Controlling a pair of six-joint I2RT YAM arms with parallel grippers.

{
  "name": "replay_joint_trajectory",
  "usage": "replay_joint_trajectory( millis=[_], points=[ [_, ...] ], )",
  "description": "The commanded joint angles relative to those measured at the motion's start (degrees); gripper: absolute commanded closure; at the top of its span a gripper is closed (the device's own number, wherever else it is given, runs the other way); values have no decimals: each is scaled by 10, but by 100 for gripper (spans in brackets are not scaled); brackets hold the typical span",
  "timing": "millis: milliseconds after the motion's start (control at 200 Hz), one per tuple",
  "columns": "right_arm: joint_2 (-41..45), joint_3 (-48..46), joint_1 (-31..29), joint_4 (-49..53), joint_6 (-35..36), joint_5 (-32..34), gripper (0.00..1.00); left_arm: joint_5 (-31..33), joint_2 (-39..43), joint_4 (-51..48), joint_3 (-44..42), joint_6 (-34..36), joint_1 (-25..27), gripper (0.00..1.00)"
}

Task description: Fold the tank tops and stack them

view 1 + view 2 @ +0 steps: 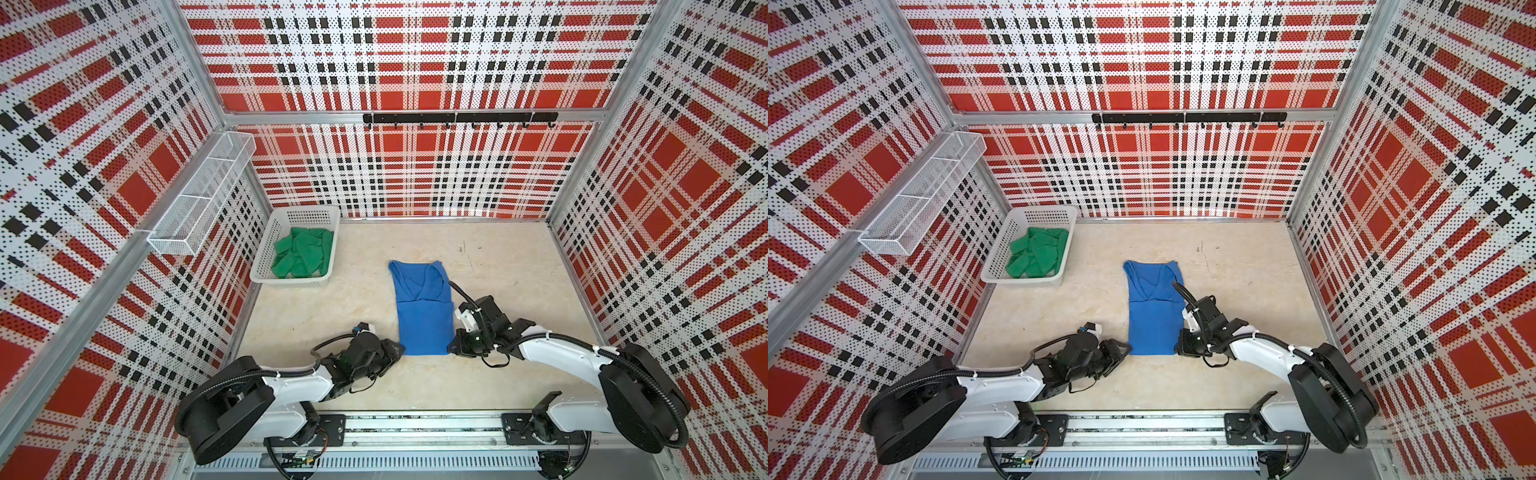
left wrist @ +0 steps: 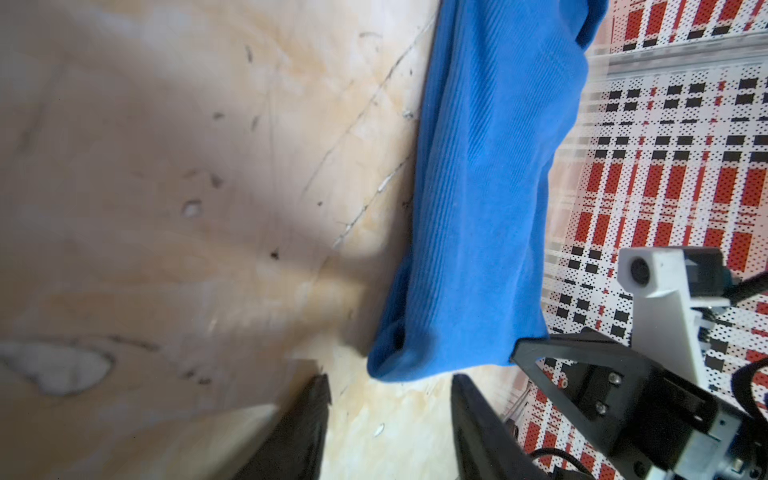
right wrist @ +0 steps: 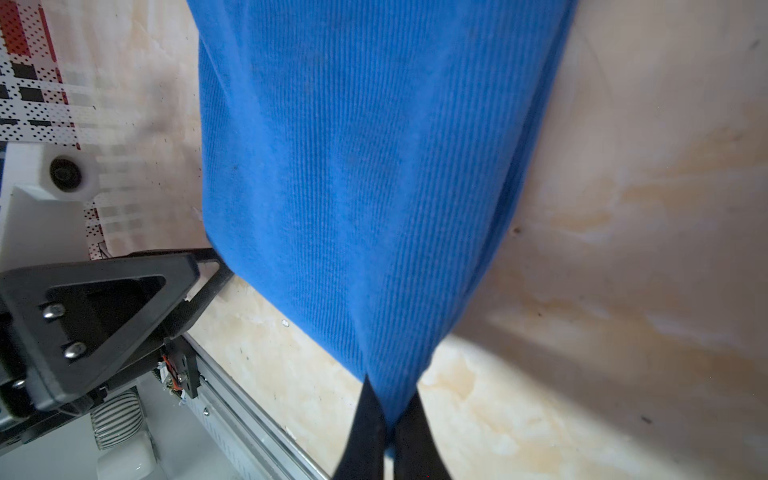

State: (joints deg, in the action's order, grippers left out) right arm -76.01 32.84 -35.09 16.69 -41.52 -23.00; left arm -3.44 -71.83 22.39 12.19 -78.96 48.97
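Blue tank top [image 1: 422,309]: lengthwise fold, hem end.
Right gripper [image 3: 388,415] pinches one hem corner, probably to keep the layers aligned; left gripper [image 2: 390,388] gapes, empty (other corner just beyond its tips).

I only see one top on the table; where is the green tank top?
In both top views the green tank top lies crumpled in the white basket at the far left corner of the table, left of the blue tank top.

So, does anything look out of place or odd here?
The kelly green fabric tank top lies crumpled in the white perforated plastic basket. The royal blue fabric tank top is held unevenly: right gripper shut on one near corner, left gripper open beside the other.
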Motion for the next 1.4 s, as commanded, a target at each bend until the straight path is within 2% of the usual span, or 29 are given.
replay_joint_trajectory(
  millis=[0,170,286,456,631,847,1007,1127,1258,1398],
  points=[
    [-7,4,-3,2,-4,9,100,14,-5,15,-8,-9,3,42],
    [-6,1,-3,-1,-6,11,100,-2,-71,61,9,-13,10,42],
    [-3,0,-3,-1,-6,12,100,6,-116,108,0,-38,19,49],
    [1,1,-3,3,-5,16,100,23,-122,121,-6,-55,25,79],
    [-3,5,-3,8,-3,15,100,34,-84,81,-1,-51,24,100],
    [14,14,-5,36,0,6,100,34,-34,-4,23,-23,25,100],
    [44,33,-6,67,-1,-15,100,51,7,-127,65,17,29,100],
    [48,77,-6,101,13,-20,100,62,28,-178,106,48,24,100],
    [32,129,-4,139,40,-4,100,64,25,-251,182,115,2,100],
    [-2,184,1,164,74,8,100,51,19,-278,232,169,-34,100]
  ],
)
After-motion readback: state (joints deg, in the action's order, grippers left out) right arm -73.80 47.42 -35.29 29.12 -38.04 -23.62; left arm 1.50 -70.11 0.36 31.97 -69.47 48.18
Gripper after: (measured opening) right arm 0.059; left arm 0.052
